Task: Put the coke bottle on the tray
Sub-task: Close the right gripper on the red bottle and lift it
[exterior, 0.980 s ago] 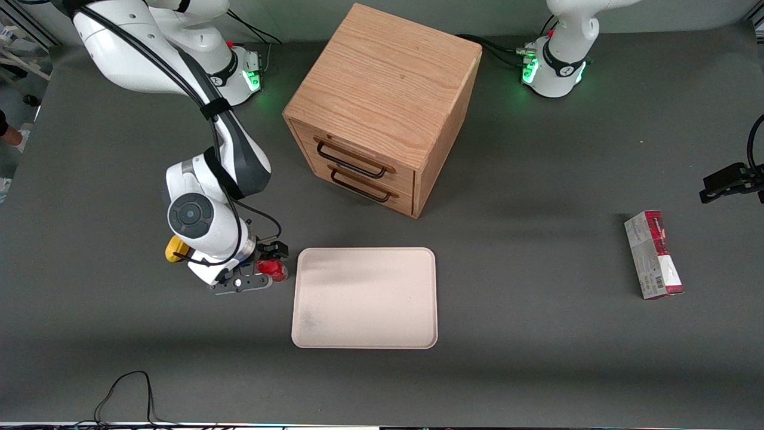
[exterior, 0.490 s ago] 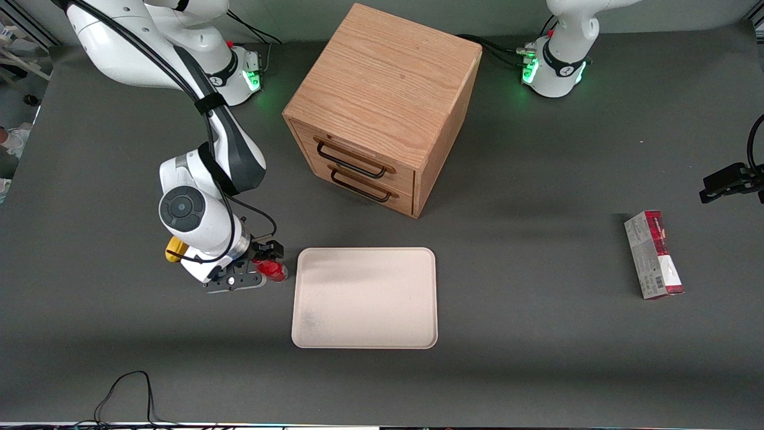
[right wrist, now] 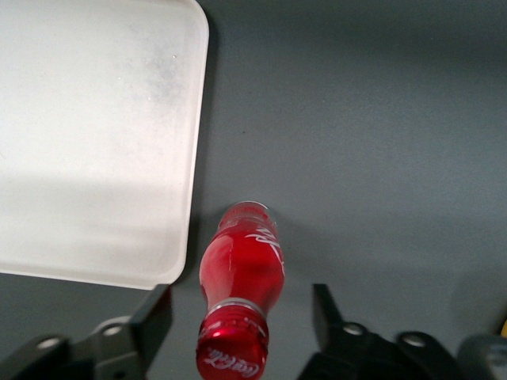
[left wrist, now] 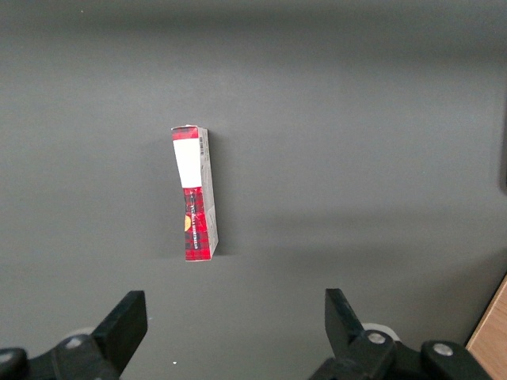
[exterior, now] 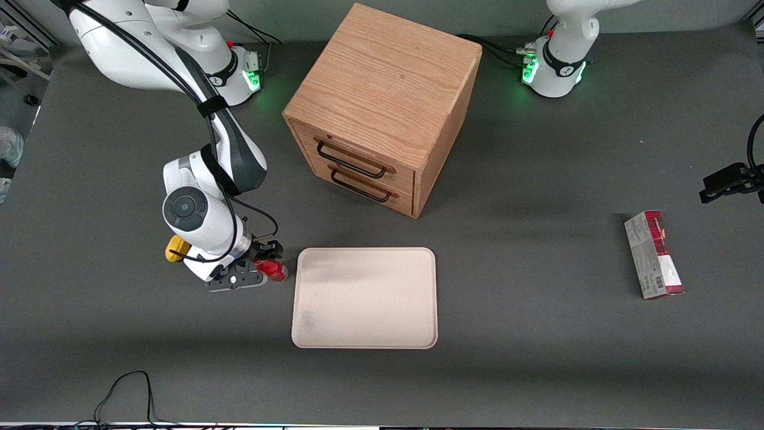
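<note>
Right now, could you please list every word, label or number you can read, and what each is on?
"Coca-Cola" script: on the coke bottle, side and cap, standing between the open gripper fingers beside the tray.
Print on the red-and-grey carton: too small to read.
Wooden drawer cabinet: no text.

Robotics lab bench: grey-matted table (exterior: 537,358), arm bases (exterior: 552,68) bolted at 12 o'clock with green status lights, loose cabling (exterior: 128,391).

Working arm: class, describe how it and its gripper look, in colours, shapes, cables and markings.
The working arm has glossy white rounded shells, dark grey joint covers, a grey round cap on one joint, and black cables strapped along it. Its base glows green. The gripper, beside the coke bottle, has black angular fingers.
</note>
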Controlling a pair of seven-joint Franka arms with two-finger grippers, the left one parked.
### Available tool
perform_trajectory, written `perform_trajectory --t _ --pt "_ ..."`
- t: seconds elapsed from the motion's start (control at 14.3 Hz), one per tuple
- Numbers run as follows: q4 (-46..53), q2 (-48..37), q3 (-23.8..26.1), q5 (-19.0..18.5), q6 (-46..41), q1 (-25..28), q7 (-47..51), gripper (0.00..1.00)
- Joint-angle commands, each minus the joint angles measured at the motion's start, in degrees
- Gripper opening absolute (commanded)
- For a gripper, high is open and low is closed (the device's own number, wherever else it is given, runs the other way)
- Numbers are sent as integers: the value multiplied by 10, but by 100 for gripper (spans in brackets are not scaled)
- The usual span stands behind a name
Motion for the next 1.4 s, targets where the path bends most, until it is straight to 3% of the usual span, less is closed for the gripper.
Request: perform_trajectory --t 0.0,0.28,0.49,0.84,1.05,1.33 --pt "-16 -16 2 -9 10 -3 11 38" --pt "-14 -16 2 -6 8 -3 17 0" --pt "21 -16 1 -2 -8 -3 20 0" --pt "164 -5 0 11 -140 -13 18 0" --pt "329 51 2 12 -240 -21 17 0" --pt "443 125 32 10 -269 -18 47 0"
